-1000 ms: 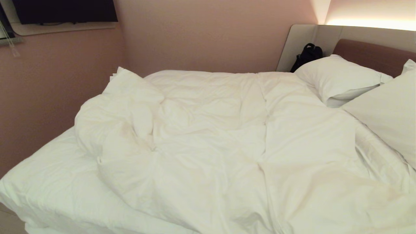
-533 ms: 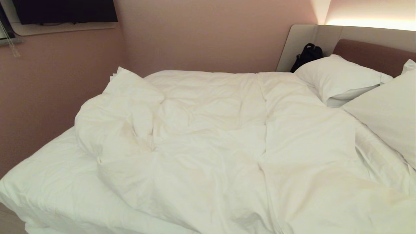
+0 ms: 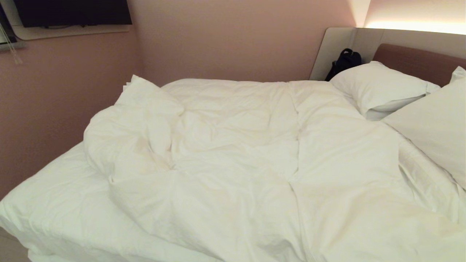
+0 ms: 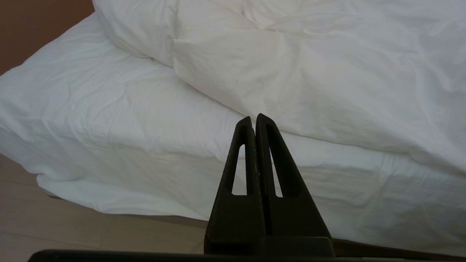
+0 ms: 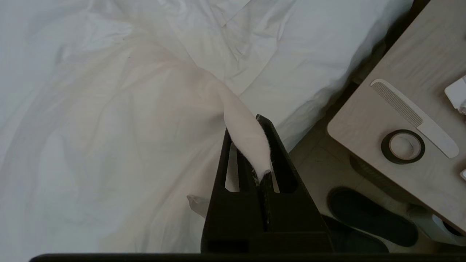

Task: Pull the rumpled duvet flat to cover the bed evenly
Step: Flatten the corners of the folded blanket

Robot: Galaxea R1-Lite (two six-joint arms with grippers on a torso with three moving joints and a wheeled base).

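Near the bed's (image 3: 54, 203) edge the duvet (image 3: 255, 153) has smoothed slightly, pinched in my right gripper (image 5: 251, 153), so flattening progresses

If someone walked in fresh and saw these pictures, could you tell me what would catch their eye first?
Most likely the duvet, a puffy white mass bunched into a heap on the robot's left side of the bed, leaving bare sheet at that corner. Next, the right gripper, shut on a twisted pinch of the duvet near the bedside table. The left gripper hangs shut and empty before the mattress edge.
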